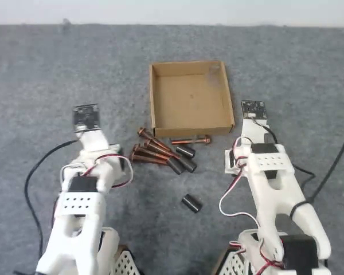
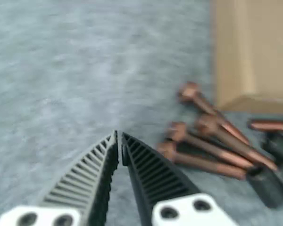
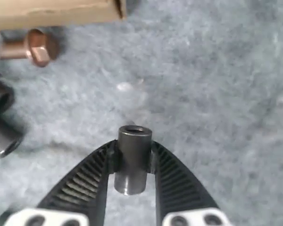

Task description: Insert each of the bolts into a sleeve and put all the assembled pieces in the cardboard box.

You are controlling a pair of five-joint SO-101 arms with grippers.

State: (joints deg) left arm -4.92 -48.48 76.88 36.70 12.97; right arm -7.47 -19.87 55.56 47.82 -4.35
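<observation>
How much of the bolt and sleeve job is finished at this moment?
Done: nothing; the cardboard box holds no pieces. In hand: the right gripper grips one sleeve. To do: the bolts lie by the box, one loose sleeve nearer the arms.

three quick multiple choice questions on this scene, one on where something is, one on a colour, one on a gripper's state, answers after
1. Where does the lone sleeve lie?
A. on the grey mat, apart from the bolts
B. on top of the bolts
C. balanced on a cable

2. What colour are the bolts?
A. blue
B. white
C. copper

3. What state is the right gripper in?
A. open and empty
B. shut on a sleeve
C. shut on a bolt

Answers:
1 A: in the high view it sits alone on the mat, touching no bolt.
2 C: their heads and shafts show copper in the high and left wrist views.
3 B: the right wrist view shows a black sleeve clamped in it.
</observation>
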